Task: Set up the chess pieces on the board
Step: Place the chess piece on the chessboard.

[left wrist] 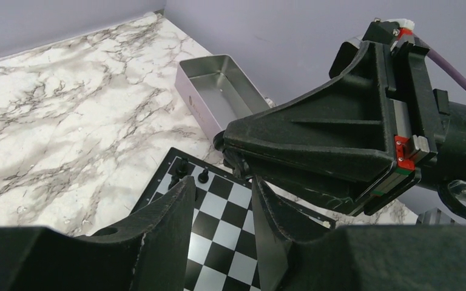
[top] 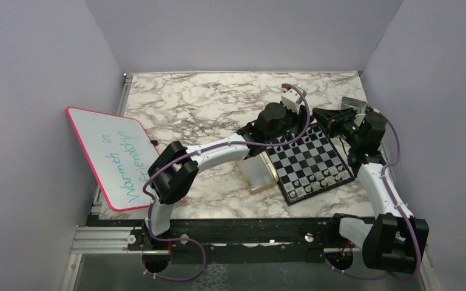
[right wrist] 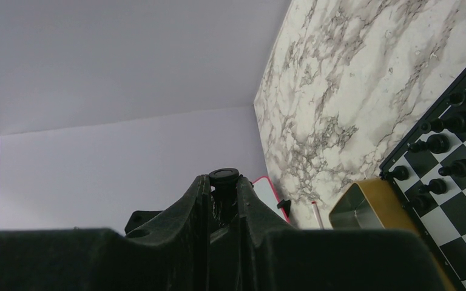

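a small square chessboard of black and pale grey checks (top: 309, 154) is seen lying askew on the right half of a marbled white-and-grey worktop (top: 200, 103). a gold rectangular tin (top: 258, 173) is set just beside its left edge. pale chess pieces (top: 318, 180) are lined along the board's near edge. black chess pieces (right wrist: 437, 143) are gathered on the squares at the far side, close to the corner nearest the gold tin.

the left pincer (left wrist: 221, 188) is held over the board's far edge, near its far-right corner. its jaws are parted by a moderate gap and nothing is gripped; bare squares are seen between the fingers (left wrist: 170, 224).

the right pincer (right wrist: 223, 185) is raised over the far edge of the board, close to the left one. its jaws are drawn nearly together on what appears to be a small black chess piece (right wrist: 223, 176), of which only a round end is shown above the fingertips.

a silver rectangular metal tin (left wrist: 218, 91), open at the top, is placed on the worktop beyond the board's far corner. a pink-rimmed whiteboard (top: 118, 157) with green handwriting is laid at the worktop's left edge.
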Controlling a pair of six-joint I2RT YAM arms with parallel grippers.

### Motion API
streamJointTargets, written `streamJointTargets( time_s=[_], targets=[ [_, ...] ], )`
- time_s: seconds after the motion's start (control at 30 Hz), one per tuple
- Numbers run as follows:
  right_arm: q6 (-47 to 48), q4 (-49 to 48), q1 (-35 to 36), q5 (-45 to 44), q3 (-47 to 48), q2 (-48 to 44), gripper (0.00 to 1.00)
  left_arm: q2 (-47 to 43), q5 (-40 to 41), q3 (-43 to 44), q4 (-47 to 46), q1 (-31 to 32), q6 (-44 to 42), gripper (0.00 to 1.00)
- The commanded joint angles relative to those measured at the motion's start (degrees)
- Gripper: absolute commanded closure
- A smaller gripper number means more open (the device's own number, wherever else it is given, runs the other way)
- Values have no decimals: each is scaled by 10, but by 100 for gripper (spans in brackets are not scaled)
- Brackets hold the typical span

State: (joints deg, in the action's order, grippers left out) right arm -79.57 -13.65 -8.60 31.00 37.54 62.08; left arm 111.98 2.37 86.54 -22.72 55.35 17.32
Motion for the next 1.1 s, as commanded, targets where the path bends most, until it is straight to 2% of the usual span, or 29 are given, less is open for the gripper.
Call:
streamJointTargets(
  time_s=[0.0, 0.2, 0.57, 0.7, 0.83, 0.97, 1.07],
  targets=[
    [4, -13, 2, 13, 12, -11, 88, 13, -10, 34, -32, 6, -15, 59],
    [8, -4, 3, 12, 14, -9, 88, 20, -14, 41, -34, 8, -29, 62],
    [16, 9, 2, 18, 15, -20, 88, 35, -17, 57, -36, 8, -31, 88],
    [35, 14, 2, 17, -10, -35, 82, 27, -23, 51, -38, 8, -35, 100],
    [78, 42, 2, 12, -17, -51, 70, 8, -45, 25, -37, 7, -35, 100],
    [87, 45, 2, 13, -26, -59, 67, -12, -67, 1, -37, 6, -42, 100],
    [101, 56, 2, 5, -27, -64, 62, -35, -62, -26, -33, 3, -40, 100]
  ],
)
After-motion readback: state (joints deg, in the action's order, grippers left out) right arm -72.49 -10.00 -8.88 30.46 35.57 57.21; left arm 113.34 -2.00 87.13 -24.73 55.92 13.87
